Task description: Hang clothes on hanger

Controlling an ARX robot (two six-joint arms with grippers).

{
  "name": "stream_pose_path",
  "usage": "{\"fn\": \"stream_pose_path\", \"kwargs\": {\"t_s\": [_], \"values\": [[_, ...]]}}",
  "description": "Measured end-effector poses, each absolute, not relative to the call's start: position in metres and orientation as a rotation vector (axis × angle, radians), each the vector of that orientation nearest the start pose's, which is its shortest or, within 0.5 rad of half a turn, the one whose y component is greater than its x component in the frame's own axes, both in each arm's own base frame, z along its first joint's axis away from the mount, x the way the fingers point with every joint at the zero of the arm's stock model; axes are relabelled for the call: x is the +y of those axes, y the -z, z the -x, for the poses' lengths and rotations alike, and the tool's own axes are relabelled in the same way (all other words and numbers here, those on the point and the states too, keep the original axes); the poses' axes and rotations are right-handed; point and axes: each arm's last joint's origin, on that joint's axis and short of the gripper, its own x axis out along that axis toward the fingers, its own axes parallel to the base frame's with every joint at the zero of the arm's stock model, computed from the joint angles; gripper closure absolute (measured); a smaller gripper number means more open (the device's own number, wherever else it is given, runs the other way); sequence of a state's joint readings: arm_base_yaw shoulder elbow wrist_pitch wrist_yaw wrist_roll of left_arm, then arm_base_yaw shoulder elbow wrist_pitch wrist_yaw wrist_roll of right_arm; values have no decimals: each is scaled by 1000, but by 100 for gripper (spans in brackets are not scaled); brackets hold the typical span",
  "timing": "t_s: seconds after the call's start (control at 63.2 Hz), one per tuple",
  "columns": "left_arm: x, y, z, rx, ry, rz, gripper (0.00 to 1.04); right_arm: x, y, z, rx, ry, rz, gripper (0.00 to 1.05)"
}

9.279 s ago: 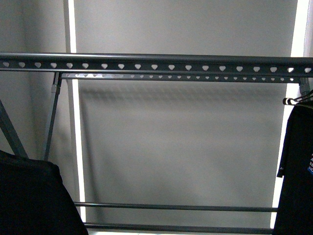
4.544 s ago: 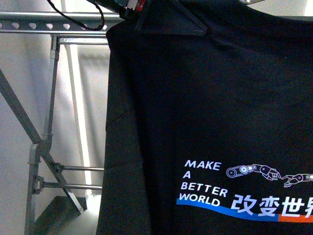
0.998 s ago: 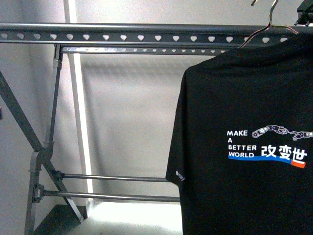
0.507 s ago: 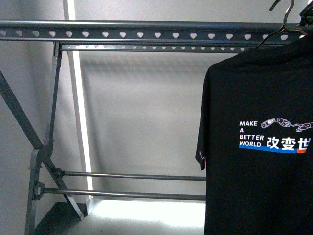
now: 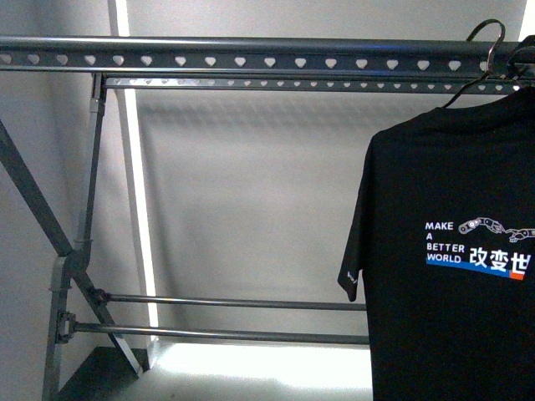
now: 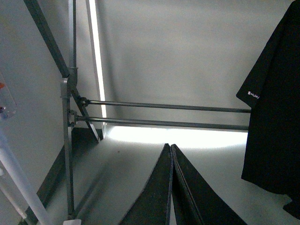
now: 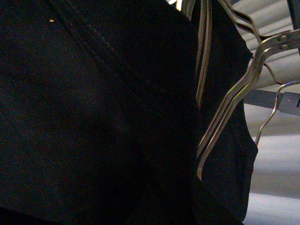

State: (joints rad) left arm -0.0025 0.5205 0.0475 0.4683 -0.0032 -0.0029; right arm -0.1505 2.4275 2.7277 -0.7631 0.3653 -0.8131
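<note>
The clothes (image 5: 451, 251), a black T-shirt with white "MAKE A BETTER WORLD" print, hang at the right of the front view. Their silver wire hook (image 5: 489, 38) is level with the top rail of the hanger (image 5: 251, 54), a grey rack with heart-shaped holes. I cannot tell if the hook rests on the rail. In the right wrist view black cloth (image 7: 93, 108) fills the frame beside the wire hanger (image 7: 234, 103); my right gripper is shut on the clothes, its fingers lost in the dark cloth. My left gripper (image 6: 170, 149) is shut and empty, low, left of the shirt (image 6: 276, 103).
The rack's slanted leg (image 5: 33, 200) stands at the left. Two thin crossbars (image 5: 226, 302) run low across the middle, also in the left wrist view (image 6: 164, 107). A second punched rail (image 5: 276, 83) lies behind the first. A white wall is behind the rack.
The shirt has moved to the right in the front view, and its hook has come down to the level of the top rail. The left gripper is out of the front view throughout.
</note>
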Motion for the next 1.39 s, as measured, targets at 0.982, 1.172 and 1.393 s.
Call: {"fn": "stream_pose_path", "kwargs": {"t_s": [0.982, 1.172, 1.393], "values": [[0, -173, -109, -23, 0, 3, 101, -74, -351, -524, 569, 374, 894, 102], [0, -169, -98, -9, 2, 2, 101, -71, -349, -533, 608, 374, 876, 102], [0, -170, -97, -16, 1, 3, 101, -61, -346, -536, 611, 360, 845, 102]]}}
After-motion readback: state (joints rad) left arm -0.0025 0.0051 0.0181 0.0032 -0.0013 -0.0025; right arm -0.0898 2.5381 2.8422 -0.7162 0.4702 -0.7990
